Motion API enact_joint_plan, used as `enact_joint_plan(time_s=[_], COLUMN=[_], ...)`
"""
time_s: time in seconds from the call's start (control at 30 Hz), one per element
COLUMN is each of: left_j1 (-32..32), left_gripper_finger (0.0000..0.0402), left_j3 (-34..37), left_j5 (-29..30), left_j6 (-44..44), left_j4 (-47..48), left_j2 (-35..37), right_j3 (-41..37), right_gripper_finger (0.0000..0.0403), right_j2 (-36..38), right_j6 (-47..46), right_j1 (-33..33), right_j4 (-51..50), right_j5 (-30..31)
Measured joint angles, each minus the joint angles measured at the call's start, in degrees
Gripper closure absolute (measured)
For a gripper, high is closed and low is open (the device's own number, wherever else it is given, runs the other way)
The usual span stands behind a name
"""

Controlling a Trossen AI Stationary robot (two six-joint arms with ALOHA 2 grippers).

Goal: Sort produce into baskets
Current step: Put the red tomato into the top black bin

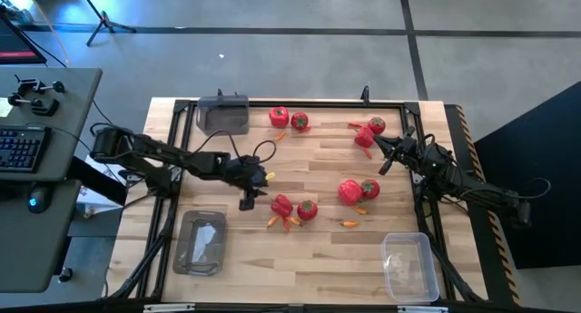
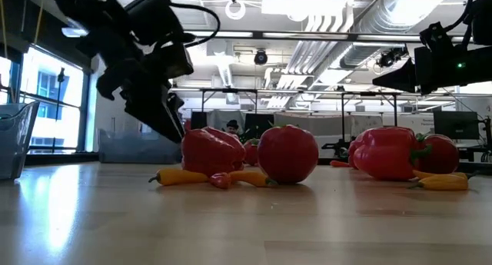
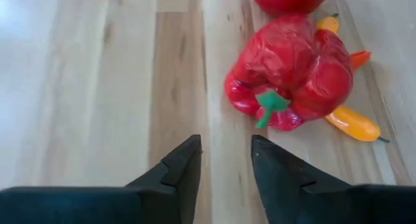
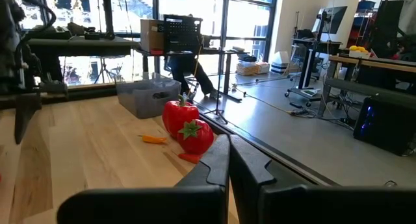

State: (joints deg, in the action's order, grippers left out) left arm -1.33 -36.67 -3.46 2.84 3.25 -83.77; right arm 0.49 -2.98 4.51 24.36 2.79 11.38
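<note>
The left gripper (image 1: 247,201) hangs over the middle of the pale wooden slat table (image 1: 318,263) with its two dark fingers (image 3: 184,167) parted by a narrow gap and nothing between them. Just beyond the fingertips lies a crinkled red bell pepper with a green stem (image 3: 289,71), not touching them. A slim yellow-orange chilli-shaped piece (image 3: 353,123) pokes out from under the pepper, and a round red fruit (image 2: 287,153) sits right beside it.

The right gripper (image 1: 388,158) waits near the table's far right side, fingers pressed together and holding nothing. Past it, another red bell pepper (image 4: 179,115) and round red fruit with a green top (image 4: 195,136) stand by the far clear plastic tub (image 1: 223,114). Two more clear tubs sit at the near edge, one left (image 1: 200,243), one right (image 1: 408,266). More produce (image 1: 359,190) lies at centre-right.
</note>
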Motion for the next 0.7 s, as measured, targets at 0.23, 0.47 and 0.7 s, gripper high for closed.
enact_joint_plan(time_s=[0.23, 0.47, 0.7], left_j1=[0.27, 1.45, -1.12], left_gripper_finger=[0.0242, 0.0222, 0.0220], left_j3=[-8.15, -14.32, -15.33], left_j5=[0.35, -0.53, -2.28], left_j6=[0.41, 0.86, 6.17], left_j4=[9.81, 10.56, 8.51], left_j2=[1.65, 1.62, 1.60], right_j3=[0.00, 0.00, 0.00], right_gripper_finger=[0.0403, 0.0403, 0.0403], right_j2=[0.00, 0.00, 0.00], right_j6=[0.00, 0.01, 0.00], right_j1=[0.00, 0.00, 0.00], right_j4=[0.00, 0.00, 0.00], right_j5=[0.00, 0.00, 0.00])
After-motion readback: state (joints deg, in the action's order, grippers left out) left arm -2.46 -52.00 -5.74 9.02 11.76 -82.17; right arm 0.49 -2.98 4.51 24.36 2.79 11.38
